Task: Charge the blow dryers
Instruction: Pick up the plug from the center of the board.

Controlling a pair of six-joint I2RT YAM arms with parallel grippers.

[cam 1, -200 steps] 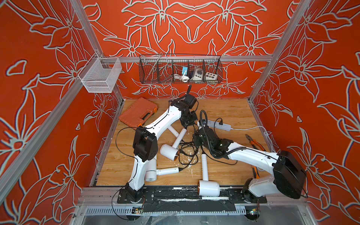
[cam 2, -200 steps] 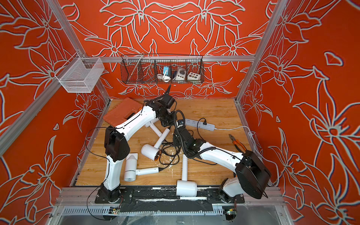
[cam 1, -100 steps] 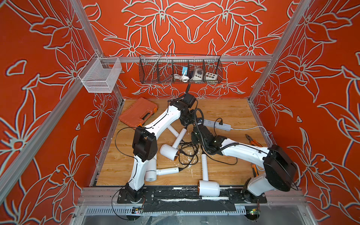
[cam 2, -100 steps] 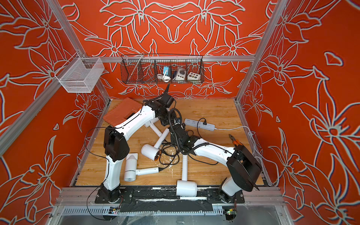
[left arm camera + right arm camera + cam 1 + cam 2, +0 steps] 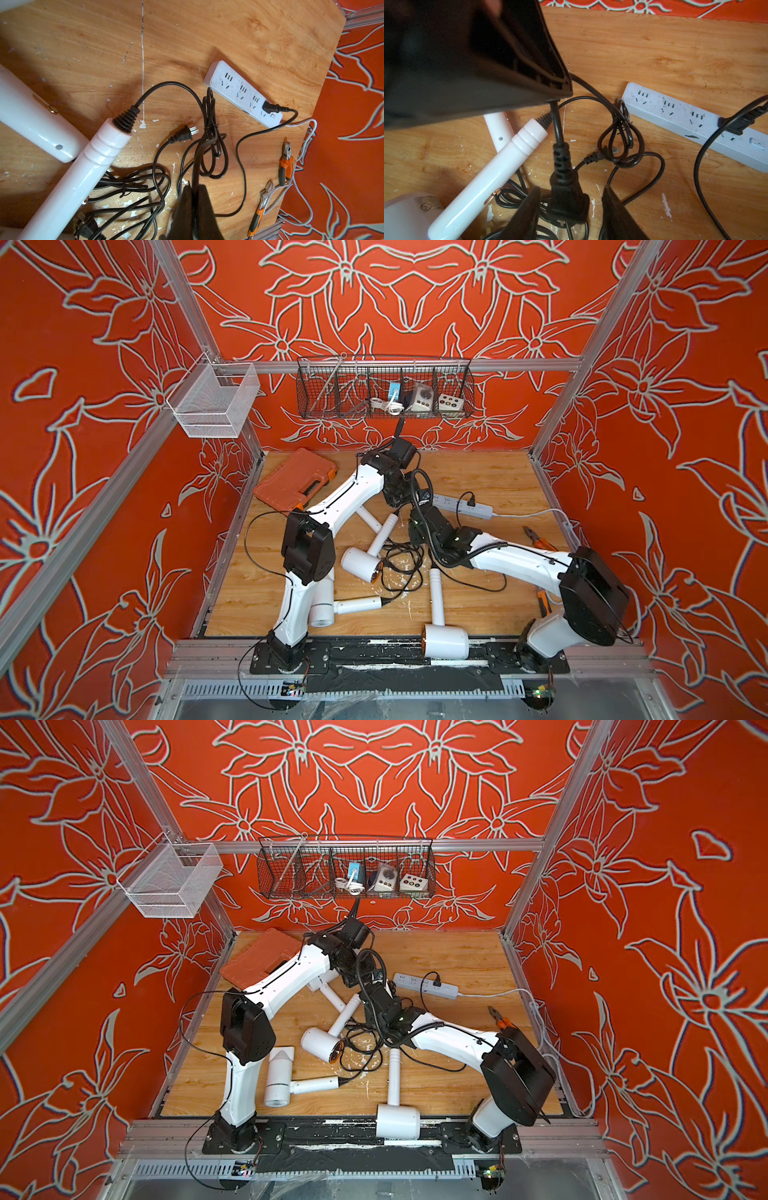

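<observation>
Several white blow dryers lie on the wooden floor: one mid-floor [image 5: 360,561], one by the left arm's base [image 5: 323,609], one at the front edge [image 5: 445,641]. A fourth shows only its handle [image 5: 369,517]. My left gripper [image 5: 194,186] is shut on a black cord [image 5: 207,133]. From it a black plug [image 5: 566,199] hangs between the fingers of my right gripper [image 5: 571,188], which is open, with a gap on one side. The white power strip [image 5: 461,504] lies just behind, with one plug [image 5: 270,107] in its end socket.
Tangled black cords [image 5: 401,560] and a loose plug [image 5: 185,134] lie mid-floor. An orange tool case [image 5: 297,477] sits at the back left, pliers [image 5: 536,537] at the right edge. A wire basket [image 5: 384,393] and a white mesh basket [image 5: 212,400] hang on the walls.
My right gripper has moved left and back, up to the left gripper and around the hanging plug. The left arm has hardly moved.
</observation>
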